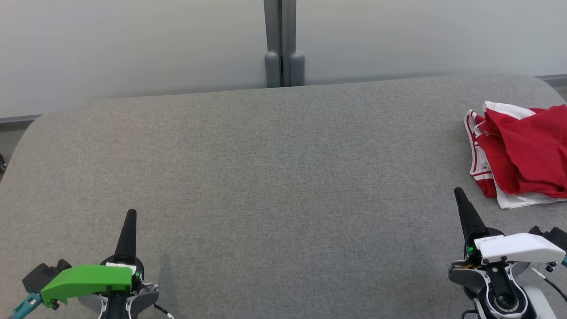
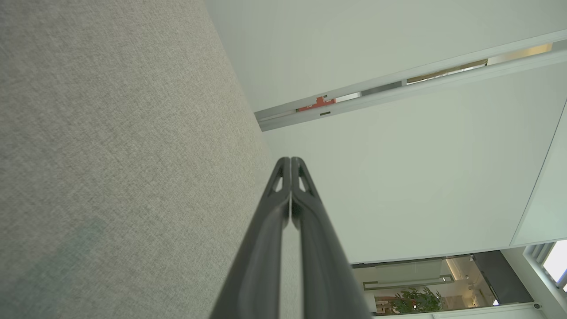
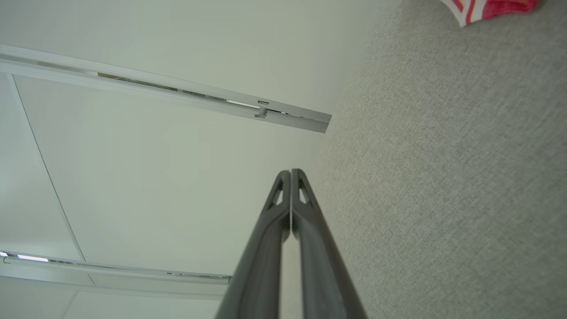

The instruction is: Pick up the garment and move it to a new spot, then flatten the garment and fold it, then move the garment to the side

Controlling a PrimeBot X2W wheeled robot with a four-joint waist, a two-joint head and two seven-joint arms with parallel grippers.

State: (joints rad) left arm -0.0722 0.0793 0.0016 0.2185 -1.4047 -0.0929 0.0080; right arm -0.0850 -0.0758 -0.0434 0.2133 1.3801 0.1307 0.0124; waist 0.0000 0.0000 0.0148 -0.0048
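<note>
**Hazards.** The garment (image 1: 522, 150), red with white trim, lies crumpled in overlapping layers on the bench (image 1: 283, 186). It sits just ahead of the right pincer (image 1: 459, 194) and to its outer side, and part of it runs past the head view's right margin. You may judge three risks from this.
- A pinch taken on the heap could catch only the top layer, so the cloth would trail or unroll rather than lift whole.
- An approach made with the jaws pressed together, as they now stand, would shove the heap outward instead of seizing it. You cannot tell how near the bench's edge lies on that side.
- The left pincer (image 1: 130, 216) sits well apart from the garment, far across the bench, so any two-armed spreading would call for a long reach from it.

**Pincer state.** In each wrist view the two dark fingers meet along their length with no gap. Both pincers are fully closed and hold nothing. Neither touches the cloth.
</note>
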